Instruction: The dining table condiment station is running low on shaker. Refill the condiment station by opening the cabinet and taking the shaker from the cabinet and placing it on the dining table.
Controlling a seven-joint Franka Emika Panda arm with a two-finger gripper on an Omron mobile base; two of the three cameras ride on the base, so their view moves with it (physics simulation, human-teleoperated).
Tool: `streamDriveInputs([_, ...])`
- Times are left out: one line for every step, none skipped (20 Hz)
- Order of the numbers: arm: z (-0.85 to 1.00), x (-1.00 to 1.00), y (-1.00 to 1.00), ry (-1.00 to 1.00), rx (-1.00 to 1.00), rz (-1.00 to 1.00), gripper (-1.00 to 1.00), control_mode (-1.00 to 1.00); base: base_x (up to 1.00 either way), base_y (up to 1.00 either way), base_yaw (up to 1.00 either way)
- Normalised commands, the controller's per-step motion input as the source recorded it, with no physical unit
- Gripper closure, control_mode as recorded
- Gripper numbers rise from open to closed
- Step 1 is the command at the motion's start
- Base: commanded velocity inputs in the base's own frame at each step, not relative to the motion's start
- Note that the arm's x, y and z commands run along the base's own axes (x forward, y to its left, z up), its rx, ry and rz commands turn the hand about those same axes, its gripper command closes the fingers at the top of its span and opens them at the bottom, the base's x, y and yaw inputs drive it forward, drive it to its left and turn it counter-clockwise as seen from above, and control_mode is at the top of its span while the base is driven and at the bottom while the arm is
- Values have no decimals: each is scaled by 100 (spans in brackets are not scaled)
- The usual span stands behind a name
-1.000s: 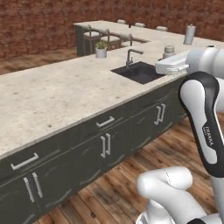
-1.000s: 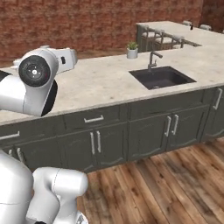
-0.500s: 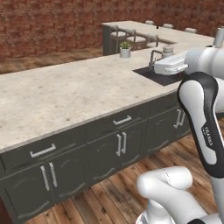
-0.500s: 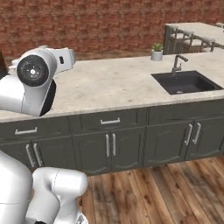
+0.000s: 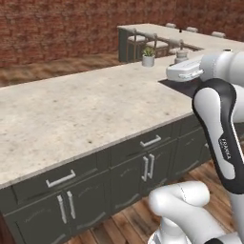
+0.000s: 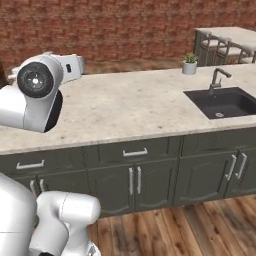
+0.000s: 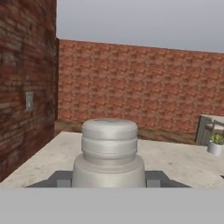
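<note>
shaker [image 7: 109, 153] clamped between my gripper [image 7: 109, 179] tips, carried above counter [image 5: 86, 109] | table [image 5: 157, 29] far ahead past sink [image 6: 220, 102] | risk: I reckon base sway could tilt or slip it from this narrow pinch

counter [image 6: 125, 107] — speckled beige | on it — potted plant [image 6: 189, 64] | sink [image 6: 222, 102] inset
</note>
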Motion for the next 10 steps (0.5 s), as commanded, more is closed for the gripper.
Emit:
streamDriveInputs([0, 0, 0, 0, 0, 0, 100, 100, 6, -36, 18])
streamDriveInputs([0, 0, 0, 0, 0, 0, 100, 100, 0, -100, 18])
streamDriveInputs([0, 0, 0, 0, 0, 0, 100, 100, 0, -100, 19])
streamDriveInputs([0, 0, 0, 0, 0, 0, 100, 100, 0, -100, 24])
streamDriveInputs([0, 0, 0, 0, 0, 0, 100, 100, -1, -100, 23])
streamDriveInputs([0, 0, 0, 0, 0, 0, 100, 100, -1, -100, 21])
streamDriveInputs([0, 0, 0, 0, 0, 0, 100, 100, 0, -100, 18])
streamDriveInputs([0, 0, 0, 0, 0, 0, 100, 100, 0, -100, 18])
streamDriveInputs([0, 0, 0, 0, 0, 0, 100, 100, 0, -100, 16])
streamDriveInputs([0, 0, 0, 0, 0, 0, 100, 100, 0, -100, 17])
